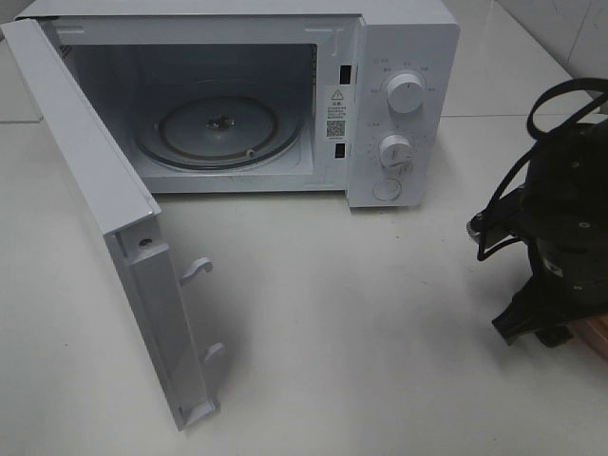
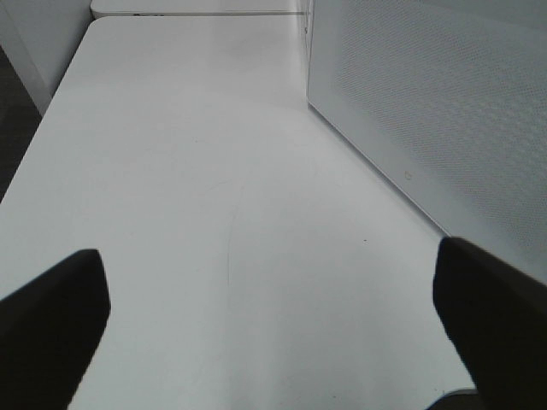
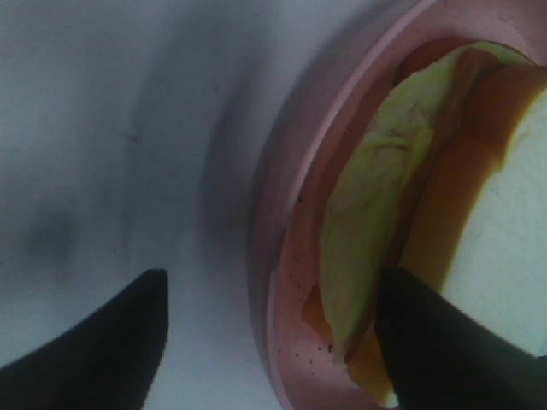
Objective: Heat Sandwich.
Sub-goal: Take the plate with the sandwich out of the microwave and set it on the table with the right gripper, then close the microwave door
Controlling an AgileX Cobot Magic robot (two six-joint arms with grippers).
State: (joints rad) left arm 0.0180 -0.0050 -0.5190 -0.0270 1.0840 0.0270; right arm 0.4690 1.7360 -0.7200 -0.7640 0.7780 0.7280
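Observation:
The sandwich [image 3: 385,196], brown toasted bread with a yellow-green layer, lies on a round pink plate [image 3: 282,256] in the right wrist view. My right gripper [image 3: 272,282] is open and straddles the plate's rim, one finger over the table and the other over the sandwich's edge. In the exterior high view this gripper [image 1: 537,328] hangs at the table's right edge, hiding the sandwich; only a sliver of the plate [image 1: 591,334] shows. The white microwave [image 1: 399,95] stands at the back with its door [image 1: 104,209] swung open to the left. My left gripper [image 2: 269,252] is open above bare table.
Inside the microwave the glass turntable [image 1: 218,128] carries nothing. The door reaches toward the table's front on the left, latch hooks facing right. In the left wrist view, the door's perforated outer face [image 2: 427,102] stands close beside my left gripper. White tabletop [image 1: 361,323] lies between microwave and plate.

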